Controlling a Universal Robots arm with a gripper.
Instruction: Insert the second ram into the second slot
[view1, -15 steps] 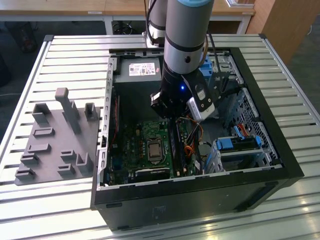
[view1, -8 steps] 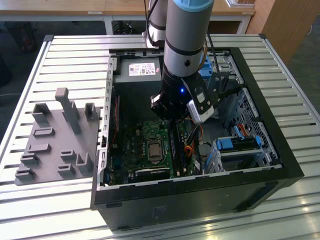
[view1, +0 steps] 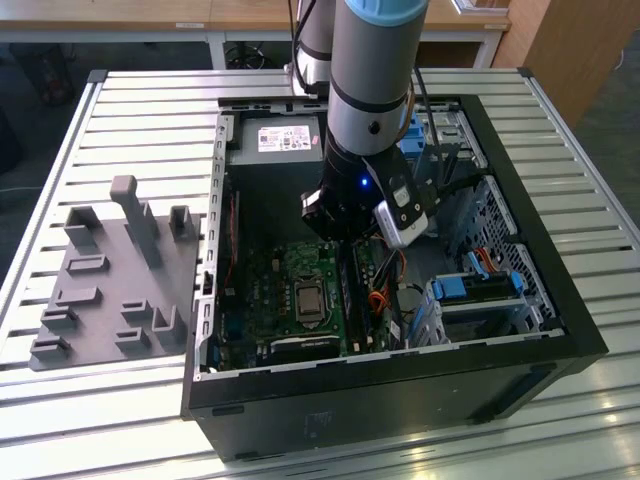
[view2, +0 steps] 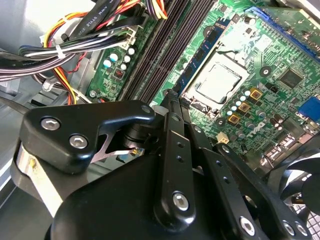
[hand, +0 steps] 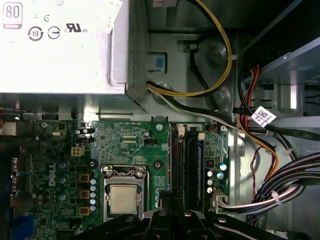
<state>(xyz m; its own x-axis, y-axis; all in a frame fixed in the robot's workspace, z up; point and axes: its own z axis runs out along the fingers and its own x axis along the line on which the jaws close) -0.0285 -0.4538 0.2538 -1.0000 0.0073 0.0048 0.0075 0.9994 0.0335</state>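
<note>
My gripper (view1: 347, 226) hangs inside the open computer case, low over the motherboard (view1: 262, 300). It is just above the far end of the bank of long dark memory slots (view1: 353, 298). In the second wrist view the fingertips (view2: 170, 98) are drawn together into one narrow point, and I see nothing between them. That point stands over the end of the slots (view2: 160, 55), beside the processor socket (view2: 220, 82). The first wrist view shows the slots (hand: 187, 160) running away from the fingers (hand: 172, 216). I cannot make out the second ram as a separate stick.
A grey power supply (hand: 60, 45) fills the case's far end. Cable bundles (view2: 75, 42) lie close beside the slots. Drive cages with blue clips (view1: 480, 290) stand at the exterior view's right. A grey parts fixture (view1: 115, 270) sits on the slatted table at its left.
</note>
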